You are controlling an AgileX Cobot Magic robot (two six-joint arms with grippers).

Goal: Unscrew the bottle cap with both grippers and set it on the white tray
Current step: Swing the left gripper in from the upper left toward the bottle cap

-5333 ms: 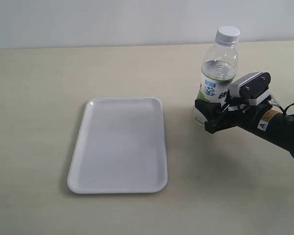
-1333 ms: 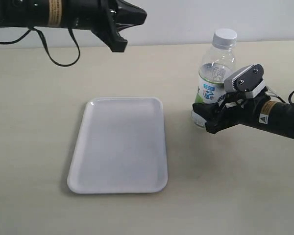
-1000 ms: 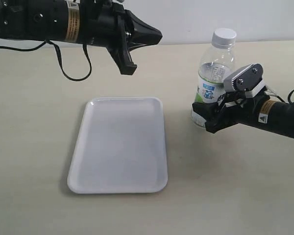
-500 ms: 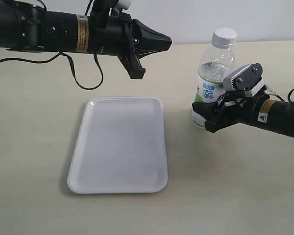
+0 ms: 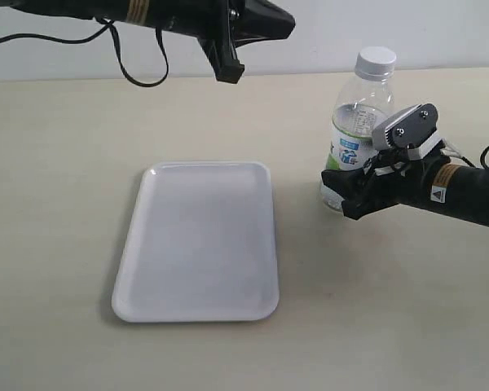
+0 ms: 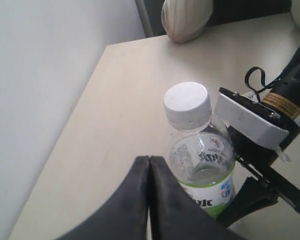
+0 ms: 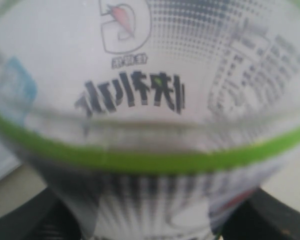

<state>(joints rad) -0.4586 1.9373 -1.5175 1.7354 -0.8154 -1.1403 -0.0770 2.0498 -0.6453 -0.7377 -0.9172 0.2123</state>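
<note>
Table (image 5: pixel 65 204) is a plain beige top, everything sits on it. White tray (image 5: pixel 200 240) lies flat left of centre, long side running away from me, well apart from the bottle. Left gripper (image 5: pixel 281 22) hangs high over the table's far side, above the tray's far end, pointing toward the bottle; left wrist view shows its two black fingers (image 6: pixel 140 200) pressed together at the tips (image 6: pixel 149 162), nothing between them, clear of the cap. Black cable (image 5: pixel 130 69) loops down behind that arm. Right gripper (image 5: pixel 342 195) comes in low from the right and is clamped around the lower body of the bottle (image 5: pixel 360 122), one black finger on each side, grey-white block (image 5: pixel 406 128) on top, yellow label (image 5: pixel 440 194) further back on the arm. Bottle stands upright on the table just right of the tray, not touching it; right wrist view is filled by its label with a green band (image 7: pixel 150 100), finger edges dark in the corners. Bottle cap (image 5: pixel 376 59) is white, ribbed, seated on the neck; left wrist view has it (image 6: pixel 187 104) just beyond the closed fingertips, with a gap.
</note>
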